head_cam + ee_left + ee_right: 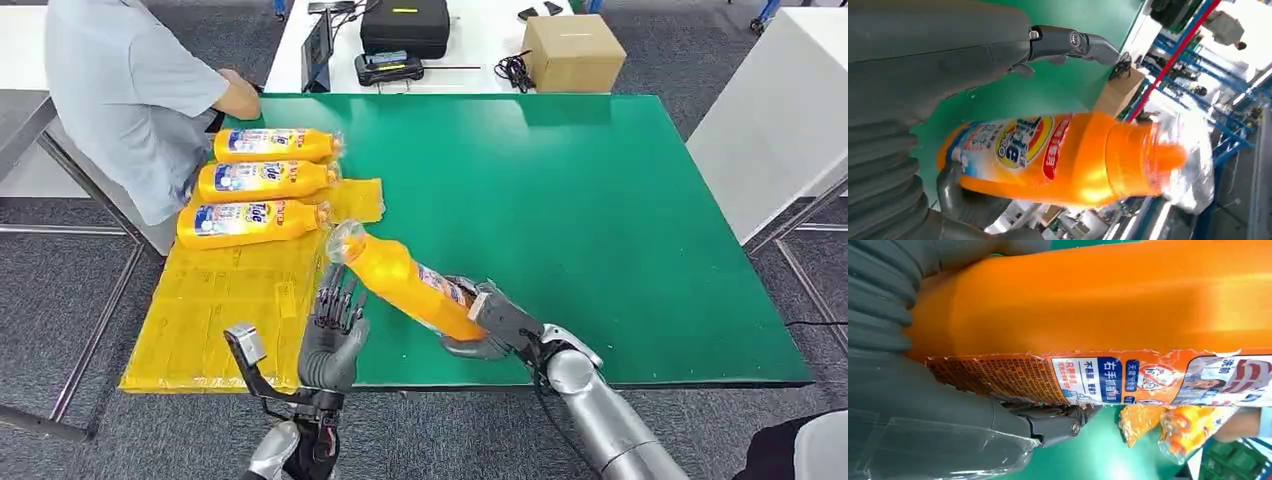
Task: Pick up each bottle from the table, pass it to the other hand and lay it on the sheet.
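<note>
**Bottle held over the bench edge, between two robot hands**

A green bench (600, 220) is taking up most of the head view. A yellow sheet (230, 310) is lying over its left part and hanging past the near edge. A person in a grey shirt (130, 90) is leaning in at the far left corner, just beside the sheet. Behind the bench, a white table is carrying a black case (405, 25), a cardboard box (573, 52) and a cable.

Three orange bottles (262, 182) are lying side by side on the far end of the sheet, caps pointing right, close to one another.

The right robot hand (490, 320) is gripping a fourth orange bottle (405, 283) around its lower body, fingers wrapped on it. The bottle is tilting up and to the left, its plastic-wrapped cap (345, 240) hanging above the sheet's right edge, near the closest lying bottle.

The left robot hand (333, 325) is held level just beside the bottle's neck, fingers spread apart and holding nothing. Whether its fingertips are touching the bottle, I cannot tell.
</note>
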You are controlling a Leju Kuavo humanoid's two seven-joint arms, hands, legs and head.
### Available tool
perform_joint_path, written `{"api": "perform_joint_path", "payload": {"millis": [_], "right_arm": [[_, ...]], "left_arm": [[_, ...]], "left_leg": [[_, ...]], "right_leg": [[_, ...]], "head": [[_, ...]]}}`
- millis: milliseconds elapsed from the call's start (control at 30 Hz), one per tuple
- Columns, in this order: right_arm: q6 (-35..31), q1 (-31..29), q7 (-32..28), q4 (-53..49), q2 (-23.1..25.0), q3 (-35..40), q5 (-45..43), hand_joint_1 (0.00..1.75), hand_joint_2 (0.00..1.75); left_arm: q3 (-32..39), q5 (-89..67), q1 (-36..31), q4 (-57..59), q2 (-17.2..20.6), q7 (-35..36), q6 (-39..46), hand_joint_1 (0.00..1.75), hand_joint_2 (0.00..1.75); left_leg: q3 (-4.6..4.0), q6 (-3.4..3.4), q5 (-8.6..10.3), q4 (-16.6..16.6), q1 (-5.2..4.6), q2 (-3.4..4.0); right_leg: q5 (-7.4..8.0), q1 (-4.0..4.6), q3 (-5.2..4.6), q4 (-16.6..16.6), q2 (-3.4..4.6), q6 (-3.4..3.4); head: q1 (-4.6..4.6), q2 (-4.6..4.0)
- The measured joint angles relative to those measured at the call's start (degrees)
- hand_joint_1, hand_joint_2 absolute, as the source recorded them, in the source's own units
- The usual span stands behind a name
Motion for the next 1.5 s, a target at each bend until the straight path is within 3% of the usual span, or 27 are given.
{"api": "perform_joint_path", "payload": {"millis": [167,600,633,667,700,1100,1133,1167,1200,1500], "right_arm": [[4.44,-2.62,-1.18,3.55,-0.5,3.5,-1.31,1.75,1.75],[4.55,-7.01,-0.79,8.88,-0.24,8.79,-3.13,1.75,1.75],[4.33,-7.17,-0.77,9.21,-0.24,9.07,-3.17,1.75,1.75],[4.15,-7.28,-0.74,9.49,-0.24,9.27,-3.17,1.75,1.75],[4.04,-7.37,-0.7,9.79,-0.22,9.46,-3.17,1.75,1.75],[3.0,-7.92,-0.57,12.72,1.7,10.97,-4.59,1.71,1.75],[2.78,-7.94,-0.68,12.94,1.79,11.17,-4.59,1.19,1.75],[2.58,-7.94,-0.79,13.16,1.92,11.26,-4.59,0.24,1.75],[2.43,-7.94,-0.94,13.4,2.01,11.3,-4.63,0.0,1.75],[1.86,-7.87,-1.64,15.5,2.64,11.54,-4.39,0.0,1.75]], "left_arm": [[-1.88,-0.74,-2.02,3.98,0.0,2.21,-3.63,0.0,1.75],[-2.34,-1.1,-7.33,13.9,-0.2,0.83,-0.7,0.0,1.75],[-2.32,-1.71,-7.63,14.23,-0.31,0.41,0.24,0.24,1.75],[-2.32,-2.1,-7.91,14.52,-0.44,0.2,1.03,1.61,1.75],[-2.32,-2.27,-8.19,14.88,-0.61,0.13,1.83,1.75,1.75],[-1.03,-1.86,-8.67,15.17,-1.36,-3.56,5.09,1.75,1.75],[-0.94,-1.86,-8.53,14.82,-1.36,-3.52,5.09,1.75,1.75],[-0.87,-1.84,-8.32,14.47,-1.36,-3.39,5.07,1.75,1.75],[-0.85,-1.81,-8.16,14.14,-1.36,-3.32,5.01,1.75,1.75],[-0.2,0.04,-6.52,9.77,-1.36,-1.53,0.65,1.75,1.75]], "left_leg": [[0.01,0.0,0.0,0.0,0.0,0.01],[0.0,0.0,0.02,0.01,0.0,-0.01],[0.0,0.0,0.02,0.01,0.0,-0.01],[-0.01,0.0,0.02,0.01,0.0,-0.02],[-0.02,0.01,0.01,0.01,0.0,-0.02],[-0.01,0.0,0.02,0.01,0.01,-0.01],[-0.01,0.0,0.02,0.01,0.01,-0.01],[-0.01,0.0,0.02,0.01,0.01,-0.01],[-0.01,0.0,0.02,0.01,0.01,-0.01],[-0.01,0.0,0.02,0.01,0.0,0.0]], "right_leg": [[0.0,0.01,0.0,0.0,0.01,0.0],[0.01,0.01,0.0,0.01,-0.01,0.0],[0.01,0.0,0.0,0.01,-0.01,0.0],[0.01,0.0,0.0,0.01,-0.01,0.0],[0.01,0.0,0.0,0.01,-0.01,0.0],[0.01,0.01,-0.01,0.01,0.0,0.0],[0.0,0.01,-0.01,0.01,0.0,0.0],[0.0,0.01,-0.01,0.01,0.0,0.0],[0.0,0.0,-0.02,0.01,0.0,0.0],[0.01,0.0,-0.01,0.0,0.0,0.01]], "head": [[0.02,0.0],[0.0,0.0],[0.0,0.0],[0.0,0.0],[0.0,0.0],[0.0,0.0],[0.0,0.0],[0.02,0.0],[0.0,0.0],[0.0,0.0]]}}
